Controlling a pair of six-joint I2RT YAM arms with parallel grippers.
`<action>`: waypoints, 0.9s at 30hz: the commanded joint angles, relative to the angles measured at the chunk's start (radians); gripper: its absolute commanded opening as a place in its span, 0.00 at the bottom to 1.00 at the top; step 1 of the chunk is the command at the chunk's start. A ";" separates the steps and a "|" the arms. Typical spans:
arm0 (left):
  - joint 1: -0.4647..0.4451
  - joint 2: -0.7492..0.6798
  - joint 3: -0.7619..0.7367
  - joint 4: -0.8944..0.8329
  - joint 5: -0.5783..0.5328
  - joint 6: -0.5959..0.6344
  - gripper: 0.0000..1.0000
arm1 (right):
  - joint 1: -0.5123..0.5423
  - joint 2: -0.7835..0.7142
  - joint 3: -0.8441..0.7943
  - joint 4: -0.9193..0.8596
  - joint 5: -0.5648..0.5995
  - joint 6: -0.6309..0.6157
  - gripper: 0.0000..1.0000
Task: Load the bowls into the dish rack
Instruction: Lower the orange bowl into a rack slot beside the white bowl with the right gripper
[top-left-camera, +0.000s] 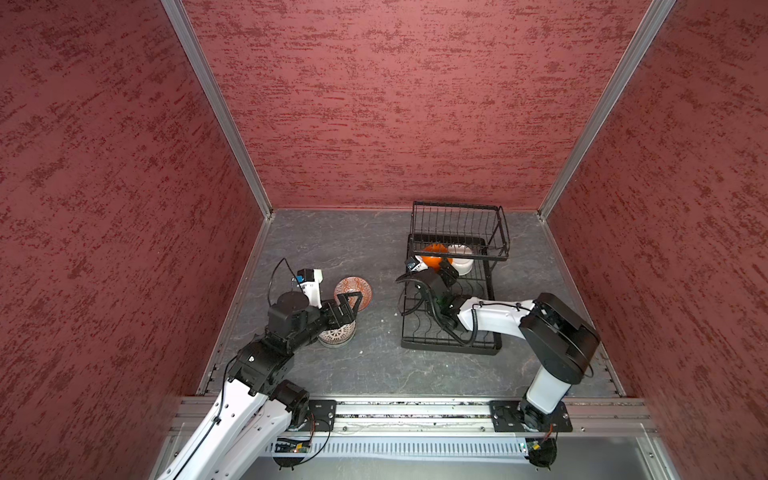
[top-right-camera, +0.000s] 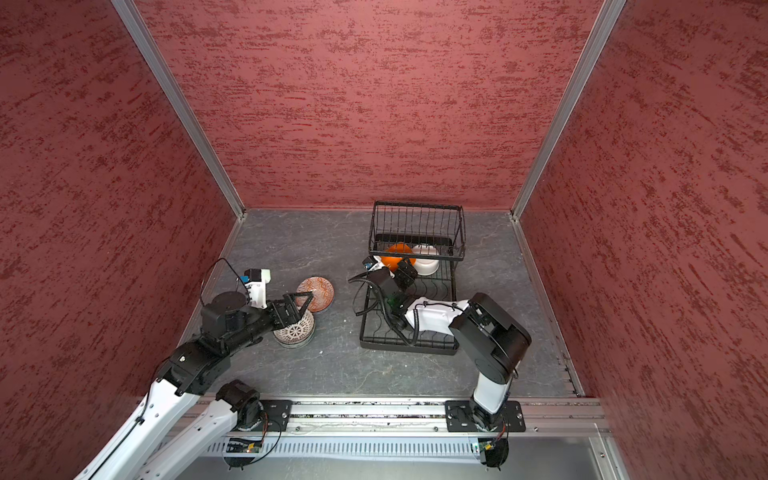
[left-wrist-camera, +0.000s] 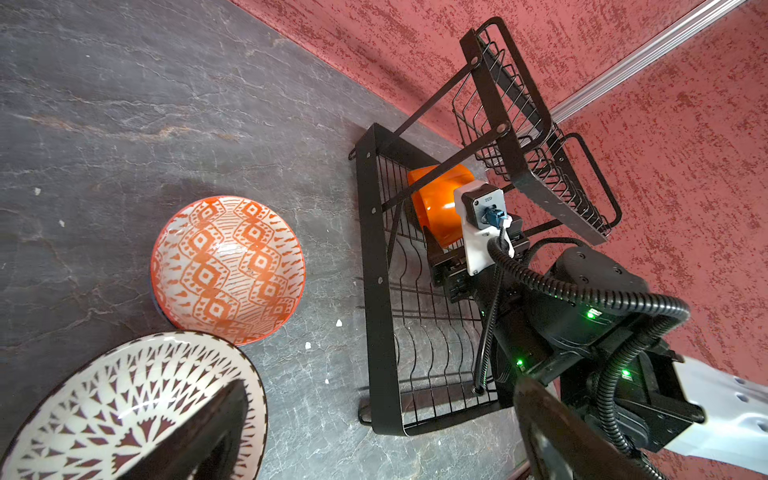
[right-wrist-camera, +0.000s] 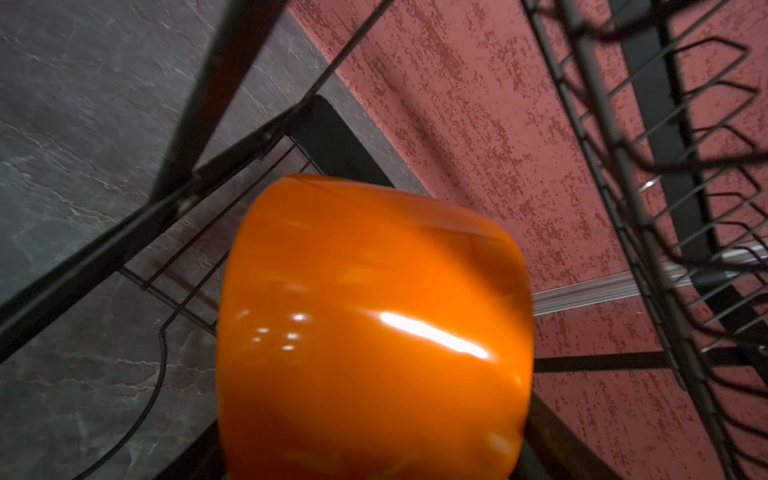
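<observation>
Where orange bowl (left-wrist-camera: 436, 212) tilts, camera (left-wrist-camera: 484, 204) marked ZED

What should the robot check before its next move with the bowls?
1. Is the left pincer open: ok.
2. One finger over the inside of the black-and-white patterned ceramic bowl: ok.
3. Is the shiny orange ceramic bowl inside the black wire dish rack, below its raised basket: ok.
4. Is the right pincer free of the orange bowl: cannot tell.
5. Gap between the orange bowl and the plain white ceramic bowl: cannot tell.
6. Is the red-orange patterned ceramic bowl loaded: not ok, on the grey table.
</observation>
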 joint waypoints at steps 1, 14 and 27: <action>0.008 -0.011 0.022 -0.017 0.005 0.015 1.00 | -0.013 0.021 0.035 0.121 0.048 -0.065 0.76; 0.009 -0.025 0.015 -0.027 0.004 0.011 1.00 | -0.046 0.094 0.062 0.194 0.073 -0.171 0.77; 0.013 -0.021 0.002 -0.017 0.003 0.006 1.00 | -0.046 0.150 0.052 0.235 0.058 -0.230 0.85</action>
